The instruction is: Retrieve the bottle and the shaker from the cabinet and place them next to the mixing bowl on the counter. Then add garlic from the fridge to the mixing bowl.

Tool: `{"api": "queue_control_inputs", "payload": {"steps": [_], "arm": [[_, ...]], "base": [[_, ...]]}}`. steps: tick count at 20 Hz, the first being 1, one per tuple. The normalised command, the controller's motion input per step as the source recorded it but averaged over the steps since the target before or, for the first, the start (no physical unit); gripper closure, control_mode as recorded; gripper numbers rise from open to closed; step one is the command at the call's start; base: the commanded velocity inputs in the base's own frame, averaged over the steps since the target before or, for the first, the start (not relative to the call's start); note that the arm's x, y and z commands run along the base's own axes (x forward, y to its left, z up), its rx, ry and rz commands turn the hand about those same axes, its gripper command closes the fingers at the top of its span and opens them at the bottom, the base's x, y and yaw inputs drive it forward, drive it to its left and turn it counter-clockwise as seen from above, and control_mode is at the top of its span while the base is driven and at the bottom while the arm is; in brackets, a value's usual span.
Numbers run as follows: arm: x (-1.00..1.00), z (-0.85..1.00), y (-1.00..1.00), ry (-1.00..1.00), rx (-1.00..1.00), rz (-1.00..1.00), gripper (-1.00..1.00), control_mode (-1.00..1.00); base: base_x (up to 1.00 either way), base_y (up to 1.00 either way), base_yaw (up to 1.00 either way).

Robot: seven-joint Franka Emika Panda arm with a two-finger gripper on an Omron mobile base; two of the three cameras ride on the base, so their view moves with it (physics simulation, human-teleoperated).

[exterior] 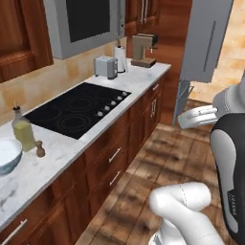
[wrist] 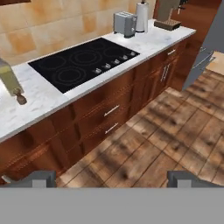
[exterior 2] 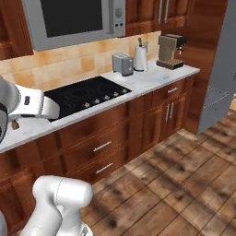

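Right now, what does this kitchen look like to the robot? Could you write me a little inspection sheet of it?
Surface: white marble counter with a black cooktop set into it.
Job's things: bottle and shaker stand beside the mixing bowl on the counter; the fridge door hangs open; garlic not seen.
Clutter: toaster, paper towel roll and coffee machine at the counter's far end.
Grippers: gripper open, holding nothing, in the air above the wooden floor.
Cables: nothing seen.
Surroundings: microwave above the cooktop, tiled backsplash, wood drawers with steel handles.
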Motion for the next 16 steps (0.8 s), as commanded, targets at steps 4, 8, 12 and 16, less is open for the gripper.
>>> {"api": "queue_control_inputs", "payload": {"steps": [4,8,12,16], "arm": [[0.0,0.0,0.0,0.0,0.0,0.0,-1.0,1.0],[0.0,0.0,0.0,0.0,0.0,0.0,-1.0,1.0],[0.0,0.0,0.0,0.0,0.0,0.0,-1.0,1.0],[0.0,0.0,0.0,0.0,0.0,0.0,-1.0,1.0]], "base": [[0.24,-0.75,-0.46],[0.99,-1.0,-0.06],[1.0,-1.0,0.0],[1.0,-1.0,0.0]]}}
